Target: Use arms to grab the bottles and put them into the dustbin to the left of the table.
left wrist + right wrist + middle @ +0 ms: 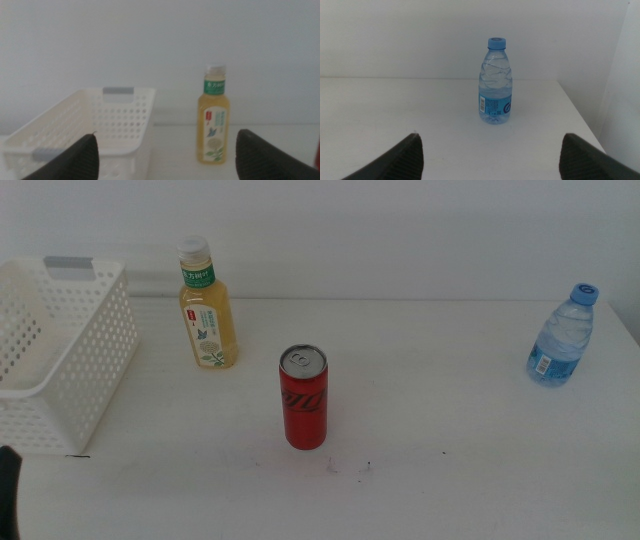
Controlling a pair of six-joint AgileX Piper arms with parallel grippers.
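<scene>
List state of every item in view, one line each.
tea bottle: upright, capped, on the table beside the dustbin
soda can: upright, tab unopened, mid-table
water bottle: upright, blue cap on, far right of table
dustbin: upright, nothing visible inside
left gripper: open, facing dustbin and tea bottle, holding nothing
right gripper: open, facing water bottle, holding nothing

Tea bottle, can, water bottle upright to the right of dustbin.

Both arms are poised above the table. Left gripper has its jaws spread wide with nothing between them, same deal with the right gripper, wide apart and holding nothing.
</scene>
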